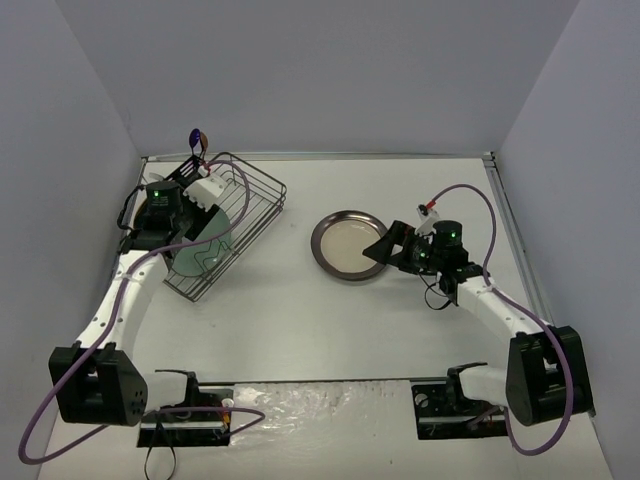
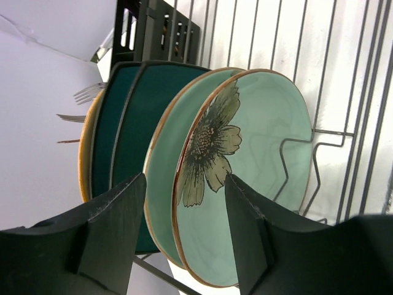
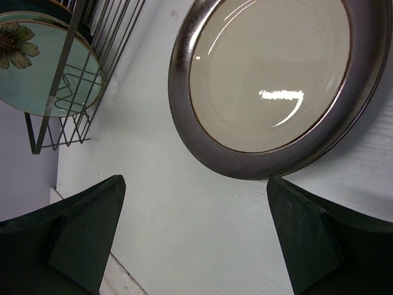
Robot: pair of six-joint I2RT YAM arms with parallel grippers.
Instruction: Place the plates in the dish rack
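The black wire dish rack (image 1: 262,195) stands at the back left. Several plates stand upright in it: a pale green flower plate (image 2: 264,153) in front, another pale green one (image 2: 167,153), dark teal ones (image 2: 126,129) and an orange-rimmed one (image 2: 84,153) behind. My left gripper (image 1: 200,240) (image 2: 184,227) is open, its jaws either side of the upper rims of the two green plates. A round plate (image 1: 345,245) (image 3: 270,80) with a dark brown rim and beige centre lies flat on the table. My right gripper (image 1: 388,248) (image 3: 193,233) is open and empty, just off that plate's right rim.
A black slotted cutlery basket (image 2: 159,27) sits at the rack's far corner, with forks (image 2: 89,93) poking out beside the plates. White walls enclose the table on three sides. The rack (image 3: 80,92) and flower plate (image 3: 43,67) show at the right wrist view's upper left.
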